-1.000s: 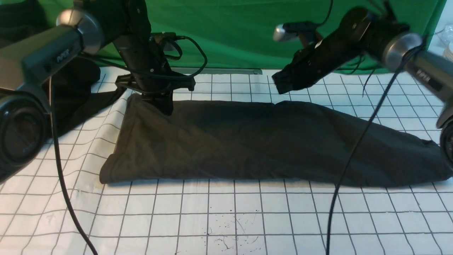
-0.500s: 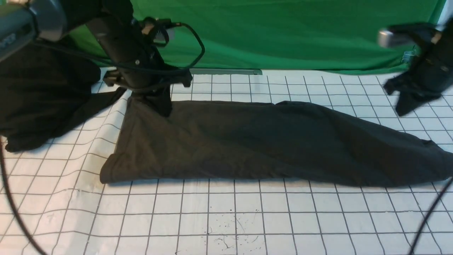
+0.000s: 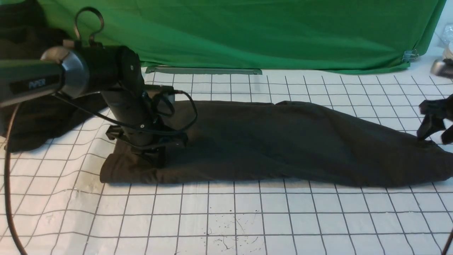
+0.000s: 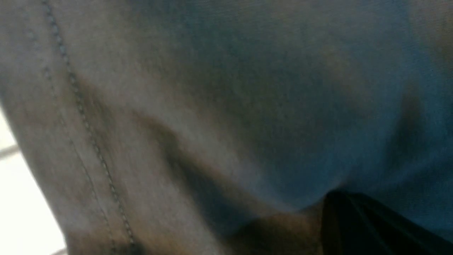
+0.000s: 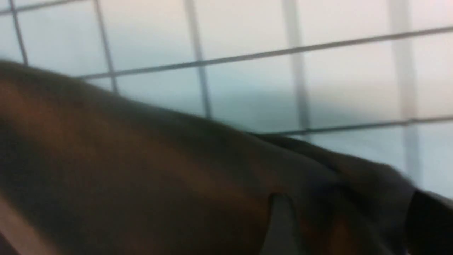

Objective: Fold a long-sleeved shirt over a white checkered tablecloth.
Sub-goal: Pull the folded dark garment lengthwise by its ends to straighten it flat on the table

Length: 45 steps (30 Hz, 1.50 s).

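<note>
Left claw [image 3: 157, 163] on shirt, right claw [image 3: 430, 136] at shirt's far end

You have the dark long-sleeved shirt [image 3: 265, 141] laid across the middle of the front view, from left of center to the right edge, on the white checkered tablecloth [image 3: 293, 219]. Your left claw points down over the shirt's left portion, fingertips together; you cannot confirm from the pictures whether cloth is pinched. Your right claw is at the right edge of the frame, fingers apart, above the shirt's narrow end. A blacker heap of cloth [image 3: 39, 117] occupies the left of the frame; a green backdrop [image 3: 265, 32] spans the top.
</note>
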Tool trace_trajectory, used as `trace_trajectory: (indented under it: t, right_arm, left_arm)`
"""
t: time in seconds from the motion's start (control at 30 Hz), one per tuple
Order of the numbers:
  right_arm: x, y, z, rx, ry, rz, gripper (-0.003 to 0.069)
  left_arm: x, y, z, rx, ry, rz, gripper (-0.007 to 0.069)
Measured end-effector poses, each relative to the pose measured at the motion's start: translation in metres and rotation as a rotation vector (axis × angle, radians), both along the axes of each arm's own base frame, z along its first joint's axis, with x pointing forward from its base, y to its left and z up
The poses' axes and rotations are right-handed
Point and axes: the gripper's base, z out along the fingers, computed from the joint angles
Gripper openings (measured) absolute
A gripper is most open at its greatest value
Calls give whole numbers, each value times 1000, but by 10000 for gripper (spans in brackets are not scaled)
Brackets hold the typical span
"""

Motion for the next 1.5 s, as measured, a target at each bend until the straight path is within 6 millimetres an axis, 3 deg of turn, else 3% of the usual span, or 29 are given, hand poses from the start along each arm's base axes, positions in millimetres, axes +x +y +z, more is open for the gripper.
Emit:
trace_trajectory:
  t: [0.17, 0.27, 0.33, 0.4, 0.63, 0.77, 0.87, 0.9, 0.93, 1.03, 1.17, 1.23, 1.33, 1.5]
  right_arm:
    - [6, 11, -18, 6, 26, 63, 372]
    - [8, 13, -18, -9, 4, 107, 166]
    - [9, 14, -16, -22, -15, 126, 67]
    - [12, 13, -11, -41, -36, 130, 29]
    - [20, 1, 9, -115, -90, 109, 17]
    - [21, 0, 7, -122, -90, 108, 55]
    - [24, -6, 6, -154, -115, 84, 264]
    - [24, -6, 6, -155, -114, 80, 279]
    - [23, -8, 11, -152, -111, 39, 404]
    - [17, -7, 28, -134, -74, -12, 568]
    - [4, -6, 44, -131, -6, -21, 617]
    - [1, -5, 40, -124, 27, -25, 618]
    - [-1, -5, 19, -109, 89, -32, 618]
    - [3, -6, -22, -89, 189, -35, 608]
  left_arm:
    - [0, 0, -1, 5, -1, 3, 1]
    - [0, 0, -1, 5, -1, 3, 1]
    - [0, 0, -1, 7, -1, 2, 1]
    - [0, 0, -1, 7, -1, 2, 1]
    - [0, 0, -1, 8, -2, 1, 1]
    - [0, 0, -1, 8, -2, 1, 1]
    - [0, 0, 0, 9, -3, 0, 1]
    - [0, 0, 0, 9, -2, 0, 1]
    - [0, 0, 0, 10, -3, 0, 1]
    - [0, 1, 3, 15, -10, 11, 1]
    - [-2, 6, 21, 39, -55, 18, 1]
    - [-4, 7, 33, 33, -82, 23, 1]
    - [-8, 8, 50, 21, -124, 26, 1]
    - [-12, 10, 58, 22, -123, 26, 1]
